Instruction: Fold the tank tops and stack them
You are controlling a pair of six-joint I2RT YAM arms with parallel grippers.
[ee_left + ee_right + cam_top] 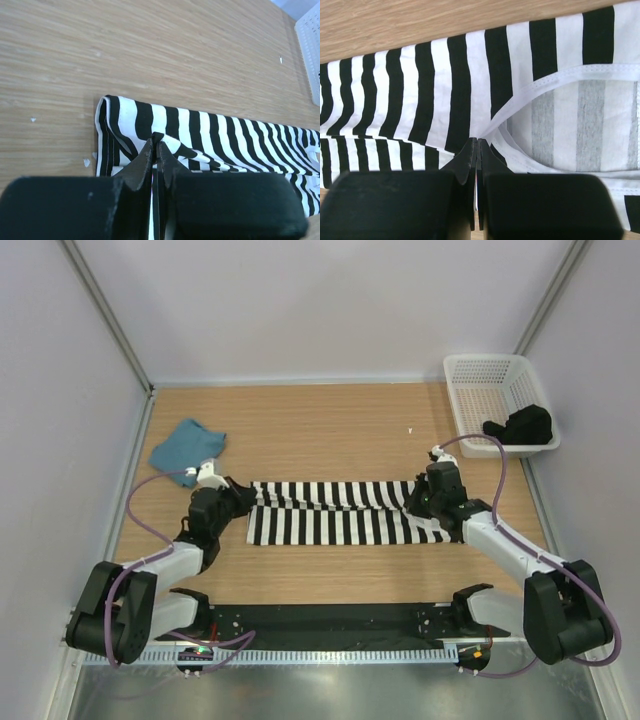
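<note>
Wooden table (330,430), both jaws clamped on striped tank top (340,525) ends, pinched cloth barely visible

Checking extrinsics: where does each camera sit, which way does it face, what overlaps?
Top external: above, behind the bases, facing down at the table; left arm and right arm show.
Left wrist: on the left arm, facing along its shut left end effector over the striped tank top's folded end, toward the basket.
Right wrist: on the right arm, facing down past the shut right end effector onto the top's white-hemmed opening.
Shared: all three see the striped tank top.
</note>
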